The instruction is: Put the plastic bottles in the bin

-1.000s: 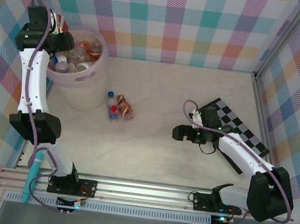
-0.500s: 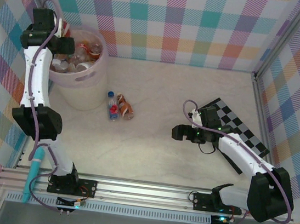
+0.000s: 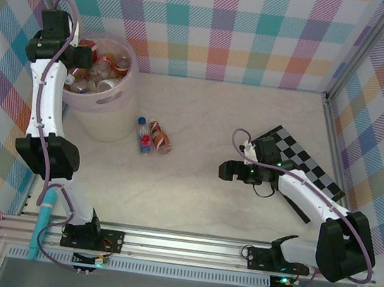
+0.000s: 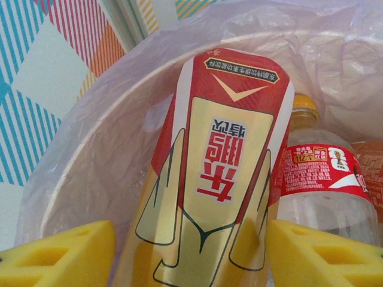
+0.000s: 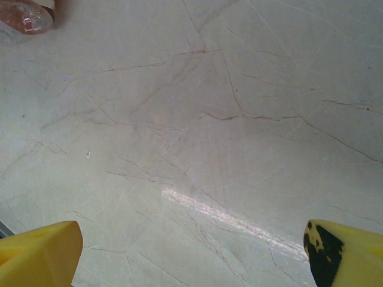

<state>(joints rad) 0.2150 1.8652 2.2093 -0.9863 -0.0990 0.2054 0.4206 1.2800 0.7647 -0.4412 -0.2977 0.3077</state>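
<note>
The pale pink bin (image 3: 116, 102) stands at the far left with several plastic bottles inside. My left gripper (image 3: 74, 68) hangs over its left rim. In the left wrist view a bottle with a red and gold label (image 4: 221, 137) spans the space between the yellow fingers of that gripper (image 4: 190, 233), which is open around it. A clear bottle with a red label (image 4: 323, 179) lies beside it inside the bin's wall (image 4: 84, 155). On the table right of the bin lie a clear blue-capped bottle (image 3: 141, 135) and a brown one (image 3: 159, 138). My right gripper (image 3: 225, 169) (image 5: 194, 239) is open over bare table.
A black-and-white checkerboard (image 3: 305, 169) lies at the right, under the right arm. A teal object (image 3: 43, 226) stands by the rail at the near left. Plaid walls close in the table. The end of a bottle (image 5: 24, 15) shows at the top left of the right wrist view.
The left wrist has shifted slightly right, in over the bin. The right arm has not moved.
</note>
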